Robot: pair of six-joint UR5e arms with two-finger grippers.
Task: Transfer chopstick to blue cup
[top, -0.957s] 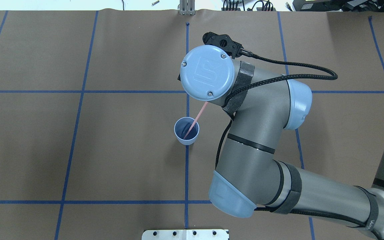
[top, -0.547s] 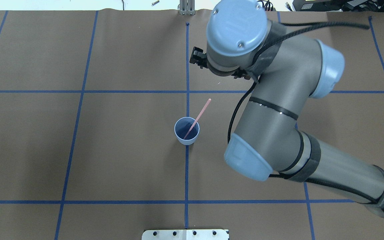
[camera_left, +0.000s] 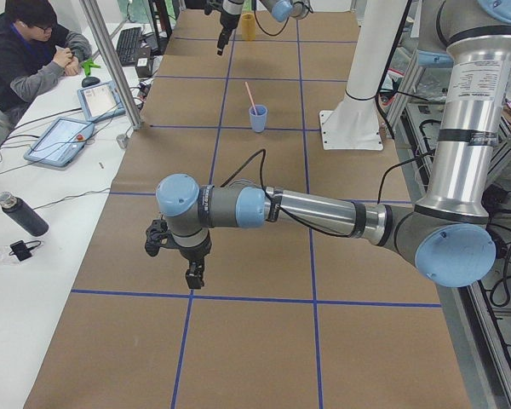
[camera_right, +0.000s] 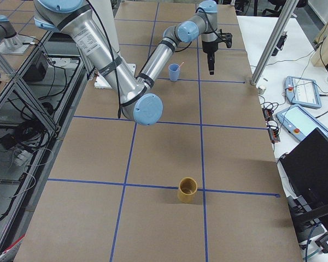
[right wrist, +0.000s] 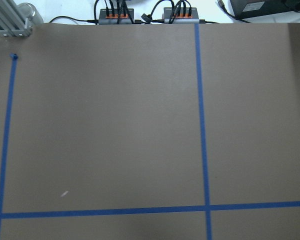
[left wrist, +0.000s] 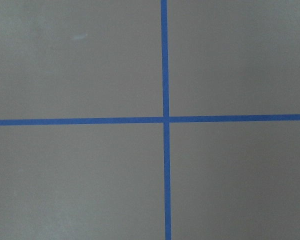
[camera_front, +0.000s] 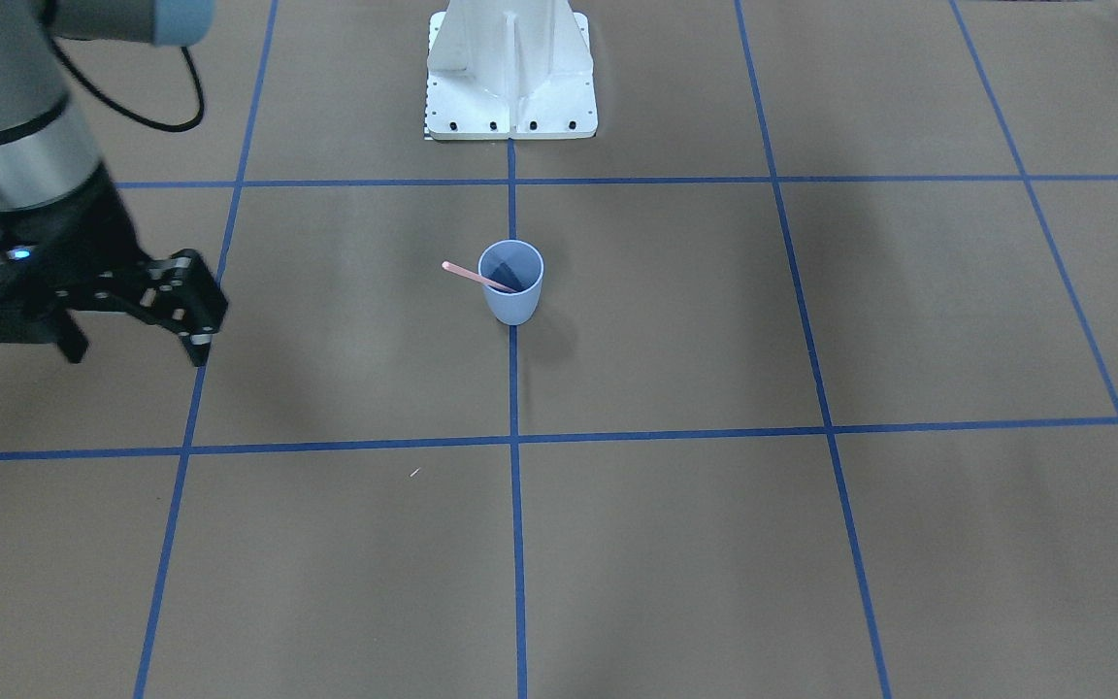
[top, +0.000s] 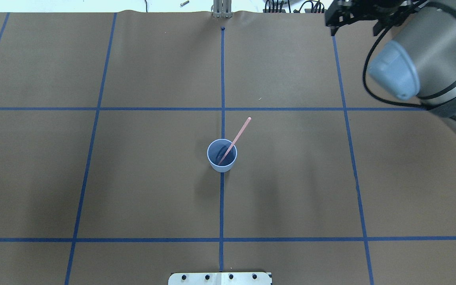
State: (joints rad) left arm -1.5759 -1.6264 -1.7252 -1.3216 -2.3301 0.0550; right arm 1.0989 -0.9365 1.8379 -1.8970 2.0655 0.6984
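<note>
In the front-facing view, the blue cup is standing upright on a blue tape line near the middle of the brown-covered table. The chopstick is being propped inside it, with its lower end in the cup and its upper end leaning out over the rim toward this view's left. The right gripper is being held above the table at the left edge, well apart from the cup, its two black fingers spread wide with nothing between them. A white mounting base is sitting at the top. In the overhead view, the chopstick is being shown slanting up and to the right out of the cup, while the right gripper, spread and empty, is hanging at the top right corner. In the exterior left view, the left gripper is being pointed down over the near table, far from the cup; whether its fingers are apart cannot be told. A person is sitting at a side desk. In the exterior right view, a yellow cup is standing alone toward the near end. In the left wrist view, only brown table and crossing tape are being shown.
</note>
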